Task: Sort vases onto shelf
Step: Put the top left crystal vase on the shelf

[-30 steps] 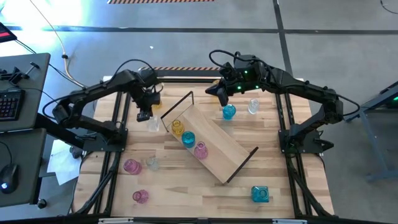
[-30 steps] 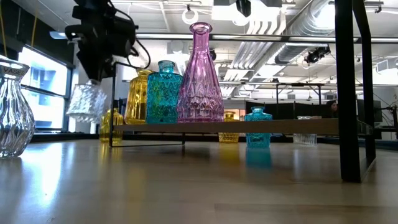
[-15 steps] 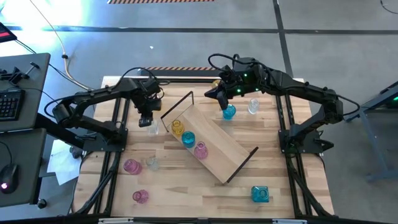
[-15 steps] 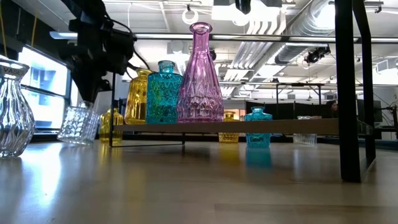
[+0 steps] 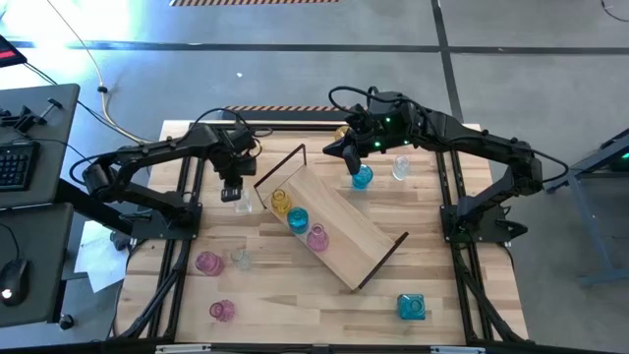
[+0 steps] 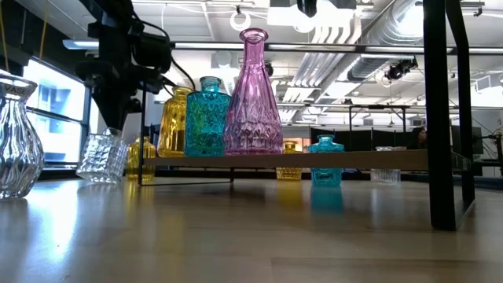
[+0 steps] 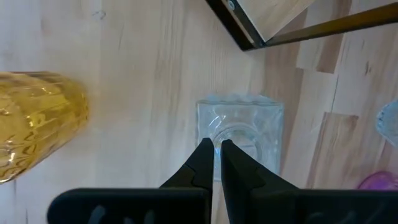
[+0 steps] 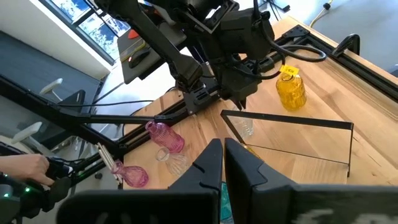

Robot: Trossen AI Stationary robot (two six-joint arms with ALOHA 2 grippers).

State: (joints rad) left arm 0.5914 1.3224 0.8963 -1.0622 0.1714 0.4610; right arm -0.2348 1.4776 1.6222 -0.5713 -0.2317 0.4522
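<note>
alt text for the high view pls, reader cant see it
Overhead view of a slatted wooden table where the left gripper, shut, grips a clear vase beside a light-wood shelf lying diagonally. The shelf carries an amber vase, a teal vase and a pink vase. The right gripper, shut, sits over a teal round vase.

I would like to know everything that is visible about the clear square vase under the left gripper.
The clear square vase is small, of colourless glass with a cut, faceted pattern on its walls and a round mouth. It stands upright on the wooden tabletop, beside the black frame end of the shelf, not on the board. The left gripper is directly above it, its closed fingers at the rim of the mouth. An amber vase lies close by without touching it.
</note>
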